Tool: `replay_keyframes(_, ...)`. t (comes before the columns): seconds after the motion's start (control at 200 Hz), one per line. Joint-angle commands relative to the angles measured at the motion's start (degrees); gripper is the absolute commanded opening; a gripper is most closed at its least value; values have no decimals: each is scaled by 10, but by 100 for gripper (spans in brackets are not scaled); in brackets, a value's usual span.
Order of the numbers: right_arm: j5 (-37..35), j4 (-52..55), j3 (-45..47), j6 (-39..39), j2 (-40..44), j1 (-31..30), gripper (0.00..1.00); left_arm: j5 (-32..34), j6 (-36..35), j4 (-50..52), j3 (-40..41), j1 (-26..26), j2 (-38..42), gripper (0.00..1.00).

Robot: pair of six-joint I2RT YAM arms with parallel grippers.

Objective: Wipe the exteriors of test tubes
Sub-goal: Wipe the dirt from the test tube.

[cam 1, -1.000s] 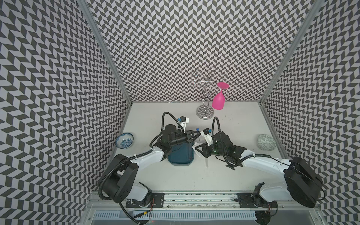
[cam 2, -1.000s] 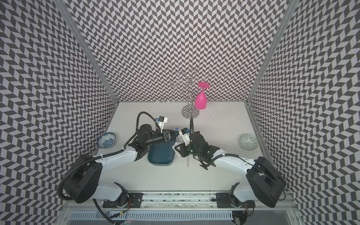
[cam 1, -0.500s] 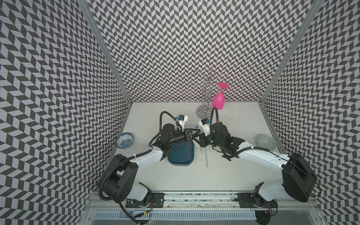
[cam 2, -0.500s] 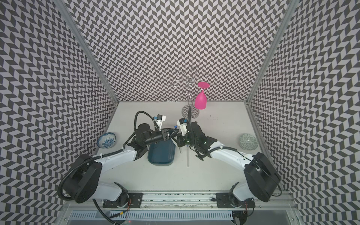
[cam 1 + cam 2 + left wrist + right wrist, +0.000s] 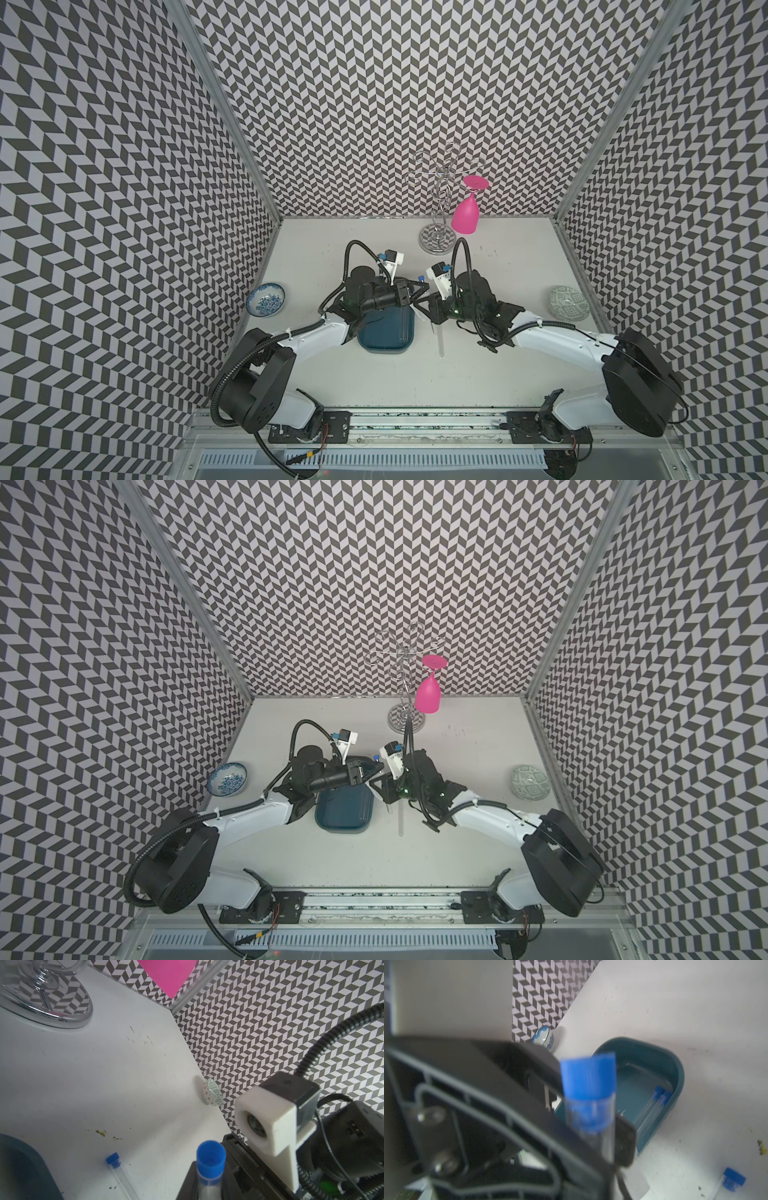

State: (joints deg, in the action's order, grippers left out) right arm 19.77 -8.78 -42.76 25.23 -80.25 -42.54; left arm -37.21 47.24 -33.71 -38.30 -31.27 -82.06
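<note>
Tray (image 5: 382, 340) is overhung by the left gripper (image 5: 420, 286), in which one capped test tube (image 5: 210, 1169) is clamped; the state of the right gripper (image 5: 422, 304) cannot be told. Two tubes (image 5: 652, 1109) are lodged in the tray, one tube (image 5: 440, 340) beside it.

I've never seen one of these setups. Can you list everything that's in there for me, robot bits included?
tray: one, teal, middle of the white table.
test tubes: four, clear with blue caps; two in the tray, one on the table beside it, one up in the air.
bowls: two; blue-and-white bowl on the left arm's side, grey-green bowl on the right arm's side.
rack: one, chrome wire, at the back.
glass: one, pink, hanging upside down from the rack.
left gripper: black, shut on the raised tube.
right gripper: black, beside that tube; grip unclear.
</note>
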Motion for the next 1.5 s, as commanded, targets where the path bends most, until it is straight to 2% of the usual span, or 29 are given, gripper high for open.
replay_keyframes(0.0,9,-14,46,36,16,-2,17,3,1,-33,-4,9,3,19)
replay_keyframes(0.215,13,-9,16,25,3,-2,17,-1,4,-38,-2,9,2,19)
replay_keyframes(0.521,13,32,-140,-21,-61,12,18,-3,6,-42,4,5,6,19)
replay_keyframes(0.641,24,31,-161,-20,-79,13,18,-1,8,-43,6,2,9,19)
replay_keyframes(0.771,21,29,-125,-11,-65,10,17,0,7,-42,6,4,12,19)
replay_keyframes(1.107,15,-1,64,45,22,-23,17,-2,1,-37,1,20,12,19)
replay_keyframes(1.497,18,1,122,68,34,-63,17,-9,-8,-22,-8,45,16,19)
